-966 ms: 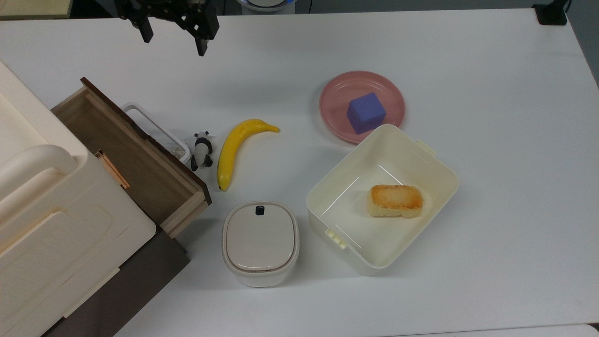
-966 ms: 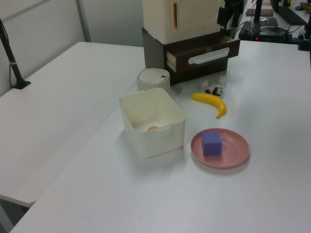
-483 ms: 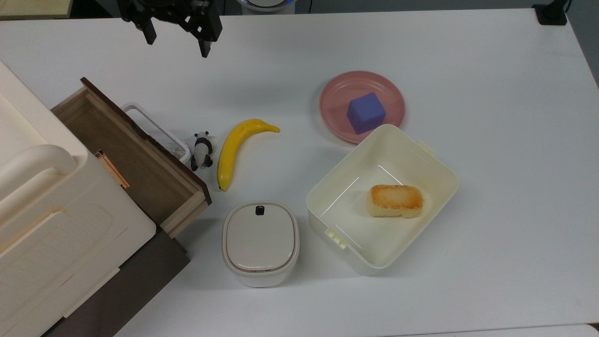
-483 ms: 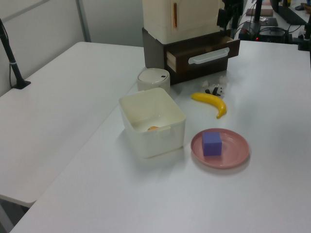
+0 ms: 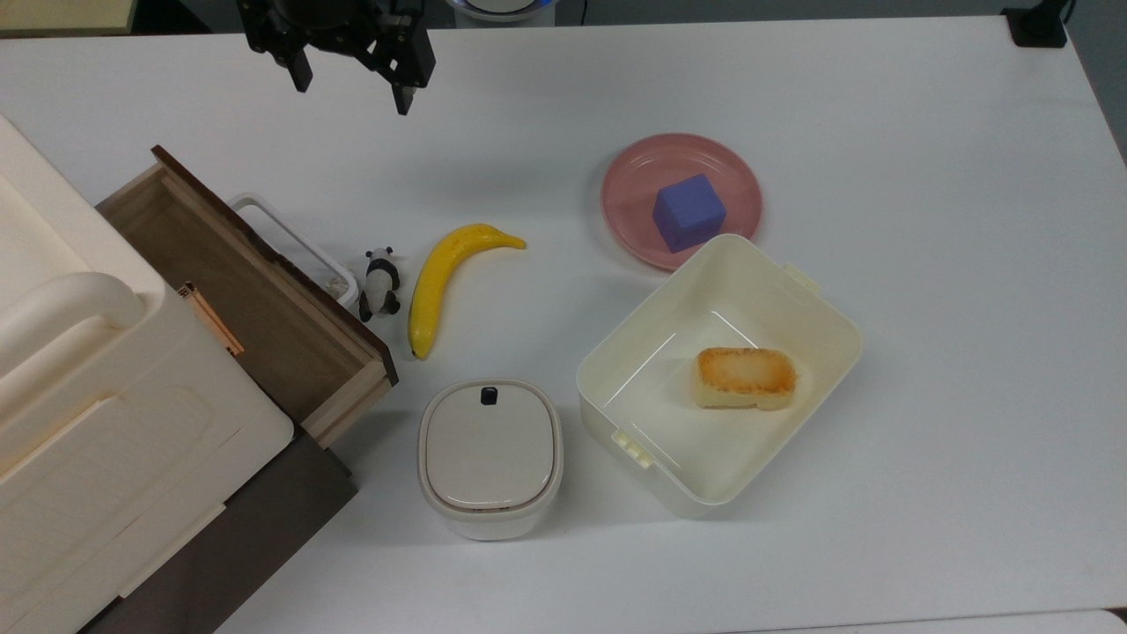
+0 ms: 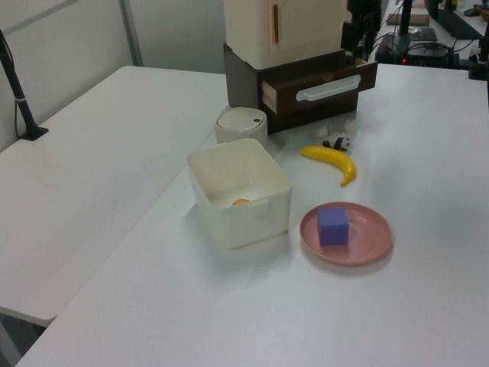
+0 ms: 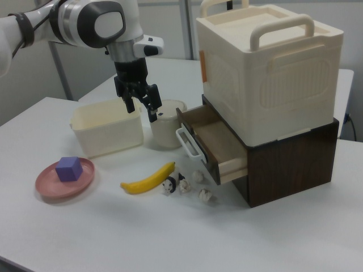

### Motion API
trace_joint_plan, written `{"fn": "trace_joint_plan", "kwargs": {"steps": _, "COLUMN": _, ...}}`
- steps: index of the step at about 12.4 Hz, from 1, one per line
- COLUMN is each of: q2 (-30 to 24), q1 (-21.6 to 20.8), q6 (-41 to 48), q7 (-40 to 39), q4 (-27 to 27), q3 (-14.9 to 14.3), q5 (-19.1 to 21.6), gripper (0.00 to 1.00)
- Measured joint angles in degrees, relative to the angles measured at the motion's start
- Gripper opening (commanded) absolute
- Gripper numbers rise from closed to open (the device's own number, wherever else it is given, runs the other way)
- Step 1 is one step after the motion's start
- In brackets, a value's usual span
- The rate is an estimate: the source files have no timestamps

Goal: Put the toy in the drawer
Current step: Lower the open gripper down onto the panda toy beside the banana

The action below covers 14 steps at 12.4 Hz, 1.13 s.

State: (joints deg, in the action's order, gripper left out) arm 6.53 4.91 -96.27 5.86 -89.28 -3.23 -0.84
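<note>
Top view: panda waits beside the open drawer

Top view, left to right: one drawer [image 5: 246,291] stands pulled open at the left, one toy [image 5: 379,283] lies on the table [image 5: 924,264] just beside its white handle, one banana [image 5: 445,277] just to the toy's right. At the far edge hangs the end effector [image 5: 352,79], fingers apart and empty, well apart from the toy. I judge the toy light, rigid, smooth and prone to slip or tip; pinch it across its body.
</note>
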Motion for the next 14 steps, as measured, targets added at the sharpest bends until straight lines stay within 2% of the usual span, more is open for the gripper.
{"fn": "trace_joint_plan", "kwargs": {"steps": 4, "q2": 0.90, "q1": 0.06, "q6": -0.01, "q7": -0.49, "q4": -0.52, "q3": -0.01, "q5": -0.18, "gripper": 1.00}}
{"fn": "trace_joint_plan", "kwargs": {"steps": 7, "q2": 3.21, "q1": 0.40, "q6": -4.17, "q7": -4.27, "q4": -3.50, "q3": -0.47, "q5": -0.41, "gripper": 1.00}}
{"fn": "trace_joint_plan", "kwargs": {"steps": 11, "q2": 3.89, "q1": 0.74, "q6": -14.80, "q7": -5.43, "q4": -11.58, "q3": -0.52, "q5": -0.88, "gripper": 1.00}}
{"fn": "trace_joint_plan", "kwargs": {"steps": 14, "q2": 4.38, "q1": 0.81, "q6": -28.27, "q7": -5.43, "q4": -20.56, "q3": -0.53, "q5": -2.99, "gripper": 1.00}}
